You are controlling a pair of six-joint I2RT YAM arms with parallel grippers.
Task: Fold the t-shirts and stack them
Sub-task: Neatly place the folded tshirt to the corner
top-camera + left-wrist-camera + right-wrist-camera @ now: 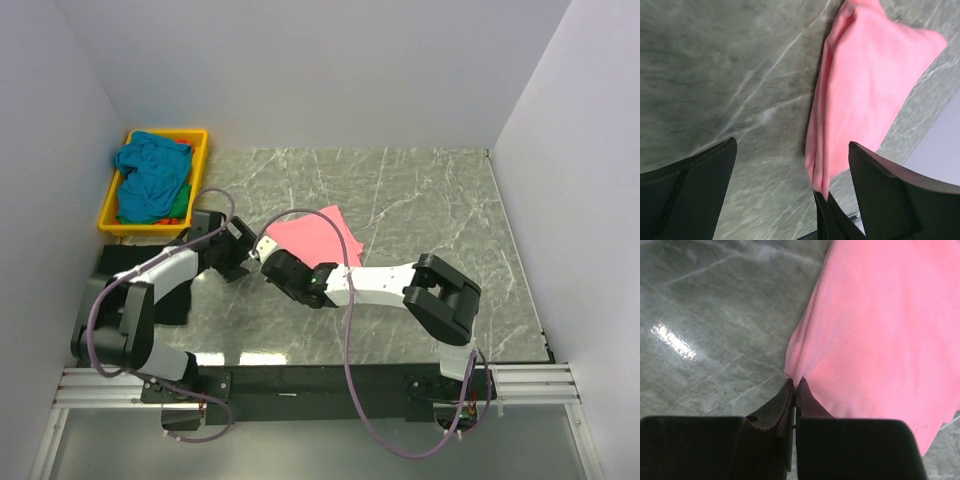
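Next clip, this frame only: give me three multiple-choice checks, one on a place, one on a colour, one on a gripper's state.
1. Where does the teal shirt lie?
A) in the tray
B) mid-table
C) over the left arm

2. What colour is the tray?
A) red
B) yellow
C) grey

3. How is the right gripper?
A) wide open
B) out of view
C) shut on the pink shirt

Answers: A, the top view shows it heaped in the tray at the far left; B, its rim is plainly yellow; C, the right wrist view shows the fingers pinched on the shirt's edge.
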